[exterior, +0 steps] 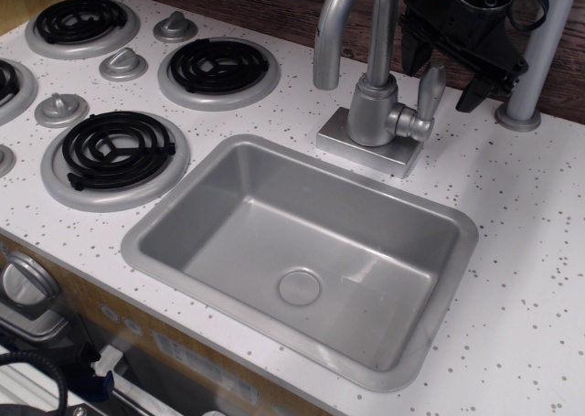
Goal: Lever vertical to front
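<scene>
**Toy kitchen counter with faucet lever upright**

A white speckled countertop (539,251) holds a matte grey rectangular sink (164,238). Behind it, the curved spout (340,18). The black gripper (448,69) hovers, fingers apart, behind the paddle-shaped lever (428,91), which stands upright.

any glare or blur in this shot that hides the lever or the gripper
In the observation.image view the lever is sharp and evenly lit, standing upright beside the faucet body. The black gripper behind it reads as a dark shape against the dark wood wall, so its jaw state is hard to judge. A soft sheen shows on the sink floor, nothing washed out.
</scene>
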`<state>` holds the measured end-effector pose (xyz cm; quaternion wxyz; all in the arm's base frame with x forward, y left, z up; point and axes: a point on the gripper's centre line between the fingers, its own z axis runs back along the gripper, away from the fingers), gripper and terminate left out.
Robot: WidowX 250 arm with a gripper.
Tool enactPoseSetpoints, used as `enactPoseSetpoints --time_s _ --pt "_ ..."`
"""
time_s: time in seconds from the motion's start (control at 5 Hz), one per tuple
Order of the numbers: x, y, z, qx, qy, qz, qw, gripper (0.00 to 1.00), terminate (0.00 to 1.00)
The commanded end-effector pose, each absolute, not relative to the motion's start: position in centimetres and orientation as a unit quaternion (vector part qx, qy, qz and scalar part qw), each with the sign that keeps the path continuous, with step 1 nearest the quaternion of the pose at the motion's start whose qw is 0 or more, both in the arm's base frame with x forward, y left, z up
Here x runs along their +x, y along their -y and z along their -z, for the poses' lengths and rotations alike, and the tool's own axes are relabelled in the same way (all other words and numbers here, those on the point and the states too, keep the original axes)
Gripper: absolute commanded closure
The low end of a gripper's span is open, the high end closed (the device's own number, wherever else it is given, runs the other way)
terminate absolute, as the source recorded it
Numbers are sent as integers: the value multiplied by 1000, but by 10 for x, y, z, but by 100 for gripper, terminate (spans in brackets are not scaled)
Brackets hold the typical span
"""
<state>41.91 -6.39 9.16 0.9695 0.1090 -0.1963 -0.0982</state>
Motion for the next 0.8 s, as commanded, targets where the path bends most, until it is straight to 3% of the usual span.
enactPoseSetpoints --time_s 0.0,0.2,0.4,0.6 --pt "433 57 -111 111 230 92 962 0 0" --pt "432 57 -107 107 228 86 964 100 0" --pt "427 56 -103 106 223 78 966 100 0" --pt "411 56 -100 101 180 63 976 100 0"
